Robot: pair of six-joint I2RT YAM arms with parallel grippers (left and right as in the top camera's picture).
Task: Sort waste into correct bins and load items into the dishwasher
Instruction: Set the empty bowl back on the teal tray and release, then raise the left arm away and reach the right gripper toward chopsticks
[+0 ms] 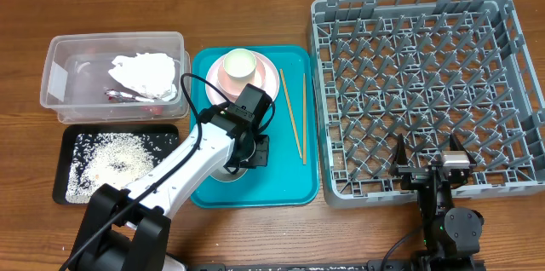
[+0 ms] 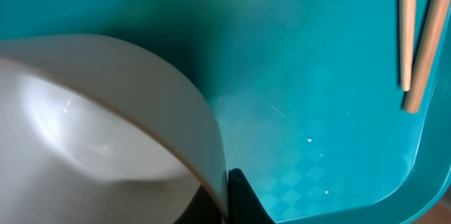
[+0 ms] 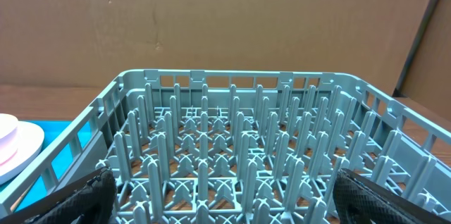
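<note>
Since the left hand [image 2: 224, 201] is closed on just the thin rim of the bowl [image 2: 91, 125], which sits near the front edge of the tray [image 1: 294, 181], the bowl could tilt or slip free on the way to the rack [image 1: 426, 92] and land on the chopsticks [image 1: 294, 113] alongside. The right hand [image 1: 427, 153], spread wide and empty at the rack's front edge, could be struck by a low carry.
</note>
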